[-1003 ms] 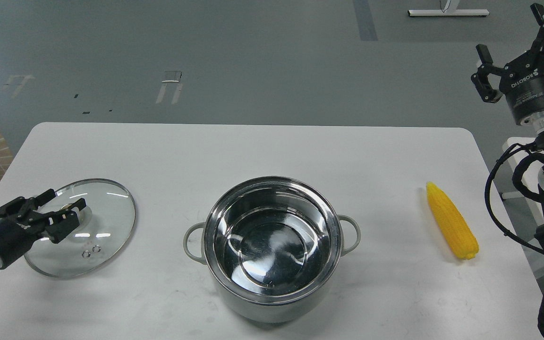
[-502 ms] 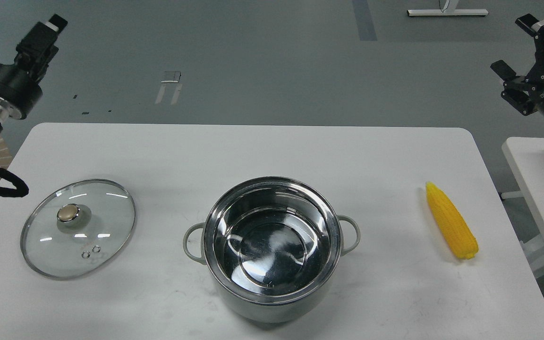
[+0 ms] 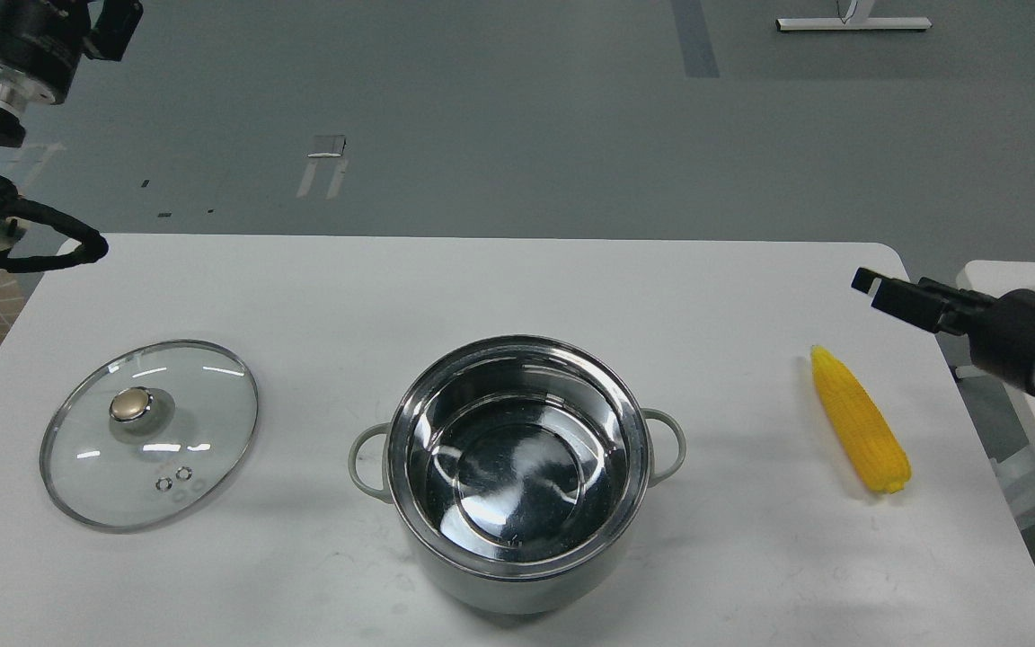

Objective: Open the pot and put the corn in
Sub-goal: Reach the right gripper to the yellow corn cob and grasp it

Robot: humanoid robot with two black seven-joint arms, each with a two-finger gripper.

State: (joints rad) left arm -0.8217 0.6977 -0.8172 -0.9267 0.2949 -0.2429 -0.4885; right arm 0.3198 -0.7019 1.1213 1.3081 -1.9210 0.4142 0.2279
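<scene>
Round shiny stainless-steel pot sits uncovered near the middle of the white surface, mirror-like inside with nothing in it, grey loop handles left and right. Round glass lid with gold knob lies flat on the surface well left of the pot, apart from it. Bright yellow tapered corn cob lies on the surface well right of the pot, pointed end away from the camera. Right claw comes in from the right edge, pointing left, above and just right of the cob's tip, touching nothing; seen edge-on, opening can't be told. Left claw at top-left corner, cut off by the frame; opening can't be told, nothing visibly held.
</scene>
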